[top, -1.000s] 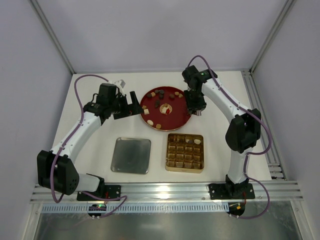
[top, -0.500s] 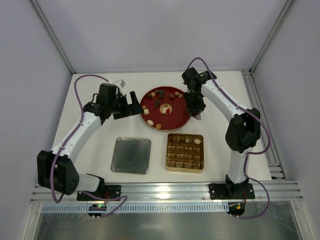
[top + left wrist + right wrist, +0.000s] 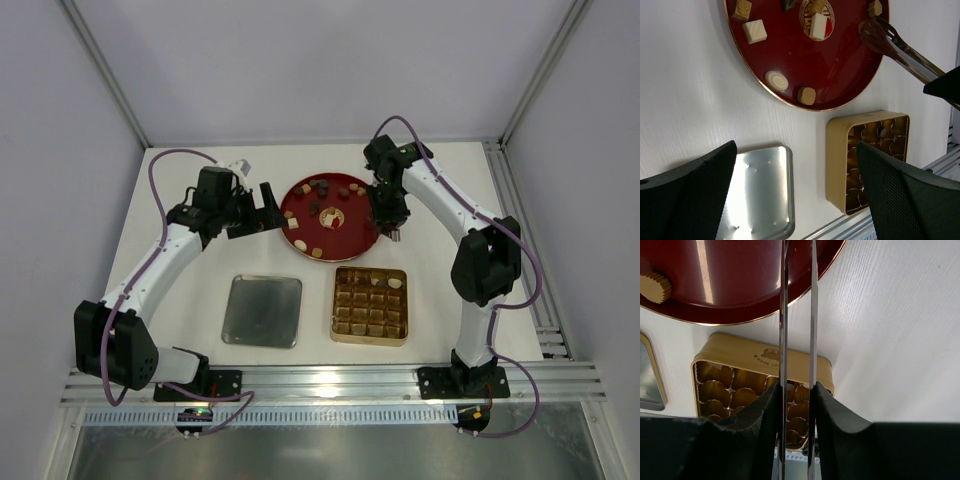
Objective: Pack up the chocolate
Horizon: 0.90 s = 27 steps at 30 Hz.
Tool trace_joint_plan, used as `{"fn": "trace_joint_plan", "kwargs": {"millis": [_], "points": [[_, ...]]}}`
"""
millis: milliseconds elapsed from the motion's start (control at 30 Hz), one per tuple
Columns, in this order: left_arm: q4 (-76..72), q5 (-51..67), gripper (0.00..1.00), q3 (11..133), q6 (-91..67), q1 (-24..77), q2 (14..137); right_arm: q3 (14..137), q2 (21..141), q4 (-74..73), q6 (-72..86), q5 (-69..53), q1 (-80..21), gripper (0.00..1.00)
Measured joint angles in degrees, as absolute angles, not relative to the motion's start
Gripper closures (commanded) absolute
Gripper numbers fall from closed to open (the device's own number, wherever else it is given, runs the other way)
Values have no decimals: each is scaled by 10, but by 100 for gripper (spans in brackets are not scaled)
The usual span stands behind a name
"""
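Observation:
The red plate point(image 3: 345, 235) holds several chocolate pieces point(image 3: 322, 186), tan, dark and cream. In the left wrist view I see a cream square point(image 3: 754, 31), a cream round point(image 3: 777, 80) and a tan round point(image 3: 806, 95) on the plate point(image 3: 805, 60). My right gripper point(image 3: 388, 215) is shut on metal tongs point(image 3: 784, 315). The tongs point(image 3: 900, 47) reach over the plate's right part, with their tips beside a tan piece point(image 3: 875, 8). My left gripper point(image 3: 255, 212) is open and empty at the plate's left edge. The gold gridded tin point(image 3: 370, 340) holds a cream piece point(image 3: 395, 283).
A silver tin lid point(image 3: 262, 310) lies flat left of the gold tin, and also shows in the left wrist view point(image 3: 757, 195). The tin point(image 3: 765, 360) sits just in front of the plate point(image 3: 740, 285). White walls stand on three sides, with a metal rail at the near edge.
My right gripper with the tongs has shifted slightly at the plate's right edge. The left arm has not moved.

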<state>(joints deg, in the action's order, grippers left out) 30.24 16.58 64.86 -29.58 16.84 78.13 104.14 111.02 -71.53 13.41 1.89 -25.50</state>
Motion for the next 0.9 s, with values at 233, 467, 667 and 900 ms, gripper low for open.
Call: {"fn": "trace_joint_plan", "kwargs": {"millis": [233, 467, 667, 900], "points": [[302, 166, 0, 649, -296, 168, 781, 1032, 1102, -714, 134, 13, -255, 66], [302, 166, 0, 649, -296, 168, 781, 1031, 1086, -712, 134, 8, -255, 66], [302, 166, 0, 649, -296, 168, 781, 1023, 1077, -709, 134, -2, -258, 62], [302, 166, 0, 649, -296, 168, 781, 1023, 1077, -709, 134, -2, -258, 59]]}}
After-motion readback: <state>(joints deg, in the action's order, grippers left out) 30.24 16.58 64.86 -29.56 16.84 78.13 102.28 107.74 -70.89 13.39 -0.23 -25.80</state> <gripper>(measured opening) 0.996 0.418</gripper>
